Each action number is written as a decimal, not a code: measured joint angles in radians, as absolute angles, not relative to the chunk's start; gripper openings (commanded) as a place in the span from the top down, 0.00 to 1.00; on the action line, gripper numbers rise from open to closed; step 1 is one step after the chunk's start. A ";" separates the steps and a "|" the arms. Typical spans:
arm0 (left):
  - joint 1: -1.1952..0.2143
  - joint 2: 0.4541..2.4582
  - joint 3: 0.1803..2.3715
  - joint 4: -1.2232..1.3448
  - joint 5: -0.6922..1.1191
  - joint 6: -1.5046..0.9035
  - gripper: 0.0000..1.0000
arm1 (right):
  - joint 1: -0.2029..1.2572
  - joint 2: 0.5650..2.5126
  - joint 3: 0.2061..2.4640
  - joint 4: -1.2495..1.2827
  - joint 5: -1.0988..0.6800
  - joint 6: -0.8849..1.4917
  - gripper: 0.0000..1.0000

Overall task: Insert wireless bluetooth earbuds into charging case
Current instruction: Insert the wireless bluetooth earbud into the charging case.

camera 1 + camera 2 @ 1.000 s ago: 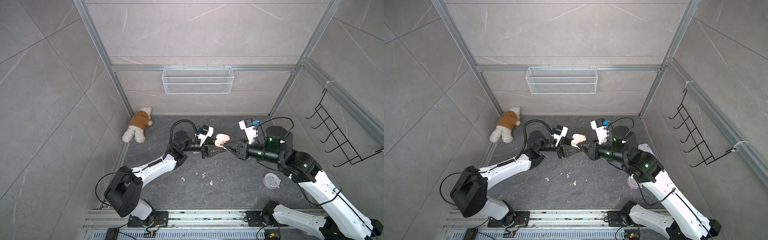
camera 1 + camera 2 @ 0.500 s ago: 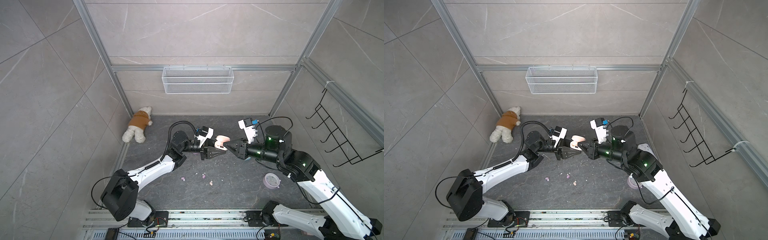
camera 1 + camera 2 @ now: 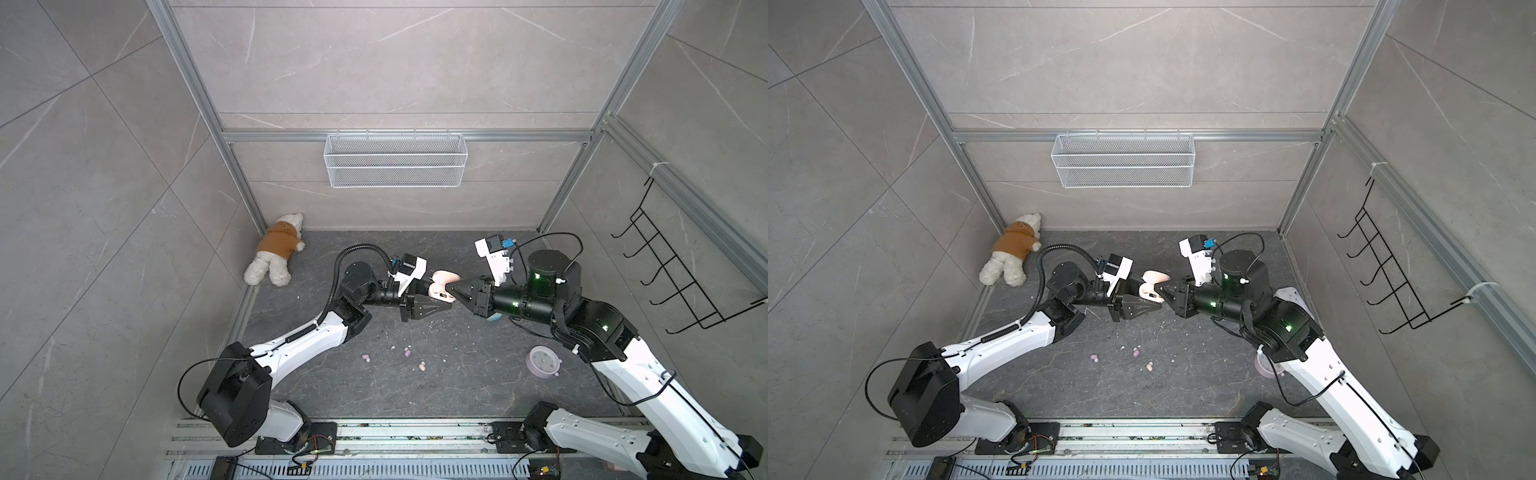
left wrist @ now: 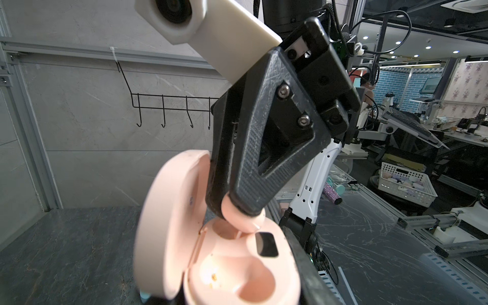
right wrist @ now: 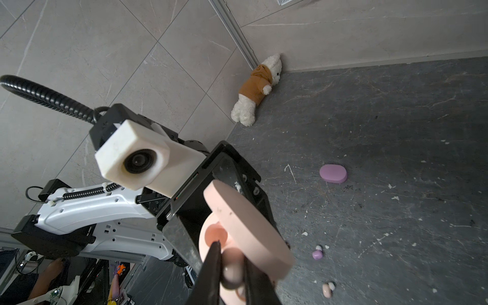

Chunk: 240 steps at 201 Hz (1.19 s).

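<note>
You had the left gripper point(image 3: 441, 296) clamped on the peach charging case point(image 3: 436, 291), holding it clear of the tabletop point(image 3: 457, 395) near the middle, with its lid open. In the left wrist view the case point(image 4: 237, 266) faced the camera. The lid point(image 4: 171, 219) stood to one side and two rounded sockets showed in the base.

Your right gripper point(image 4: 239, 211) met it from the opposite side, fingers pinched on a peach earbud point(image 4: 239, 220). The bud sat at the mouth of the socket farther from that camera, beside the small dark window, and touched the rim. Whether it was fully seated, you could not have told from these views. The right wrist view showed the same pinch, with the earbud point(image 5: 232, 264) between the two dark fingers point(image 5: 214, 264) and the open lid right beside them.

Loose on the tabletop nearer the arm bases lay one lilac earbud point(image 3: 365, 357), a second lilac earbud point(image 3: 407, 353) and a loose peach earbud point(image 3: 422, 366) just beside that one. A closed lilac case point(image 5: 333, 173) lay apart from them, toward the teddy bear point(image 3: 276, 253) in the back corner. A round lilac piece point(image 3: 542, 362) rested near the right arm.
</note>
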<state>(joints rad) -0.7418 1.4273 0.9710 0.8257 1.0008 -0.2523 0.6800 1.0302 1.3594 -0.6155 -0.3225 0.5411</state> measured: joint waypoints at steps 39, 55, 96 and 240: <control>-0.742 1.426 0.971 0.812 1.000 -0.241 0.76 | 0.680 1.032 1.359 -0.622 -0.322 0.540 0.79; -0.742 1.425 0.971 0.808 0.999 -0.239 0.76 | 0.680 1.032 1.359 -0.624 -0.322 0.538 0.79; -0.742 1.425 0.971 0.807 0.998 -0.234 0.77 | 0.680 1.033 1.361 -0.627 -0.323 0.538 0.77; -0.742 1.416 0.971 0.786 0.989 -0.219 0.77 | 0.680 1.053 1.427 -0.700 -0.315 0.526 0.56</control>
<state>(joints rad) -0.7418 1.4158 0.9710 0.7856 0.9886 -0.2192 0.6800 1.0527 1.4269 -0.6998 -0.3149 0.5259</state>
